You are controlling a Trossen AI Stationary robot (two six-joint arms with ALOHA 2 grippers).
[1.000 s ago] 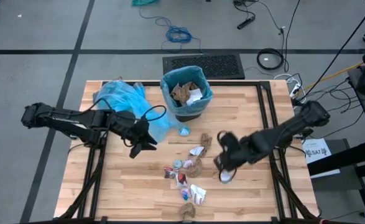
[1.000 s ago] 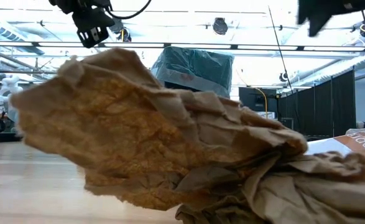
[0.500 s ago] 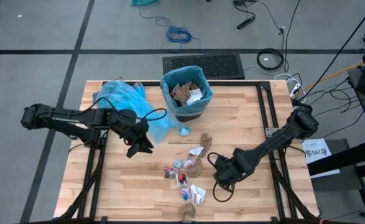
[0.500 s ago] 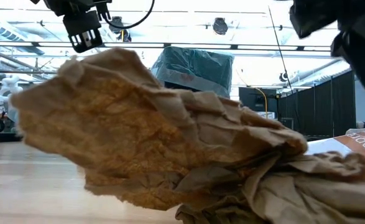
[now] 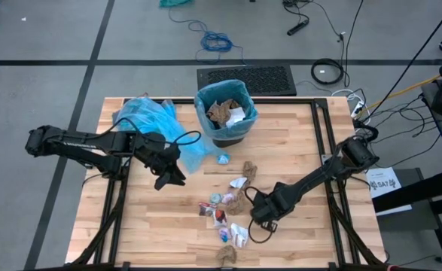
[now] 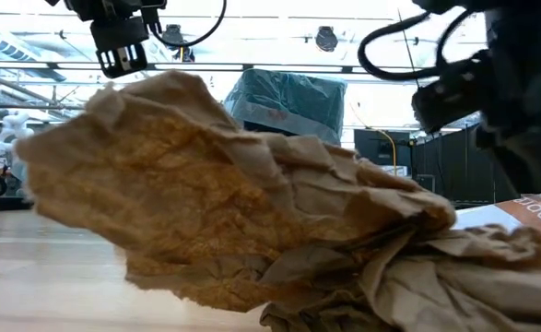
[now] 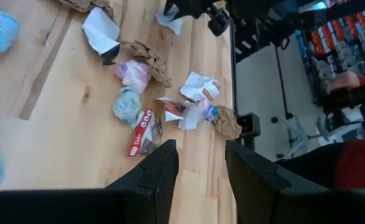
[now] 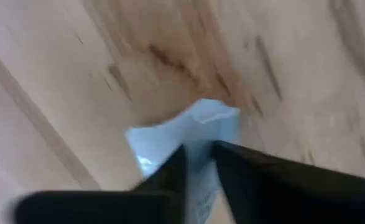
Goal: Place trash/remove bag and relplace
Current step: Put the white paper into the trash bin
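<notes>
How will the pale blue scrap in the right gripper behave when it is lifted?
Likely floppy: the pale blue scrap looks thin and creased where the right gripper pinches it. Probably very light, so it could flutter or slip from a shallow pinch. It looks flat, so rolling seems unlikely.

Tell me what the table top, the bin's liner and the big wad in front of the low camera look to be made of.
Table top: pale wood, matt, with visible grain and plank seams.
Liner: thin blue plastic film, probably; it wrinkles over the rim with a slight sheen.
Wad: brown paper, matt, sharply creased and fibrous-looking.
</notes>
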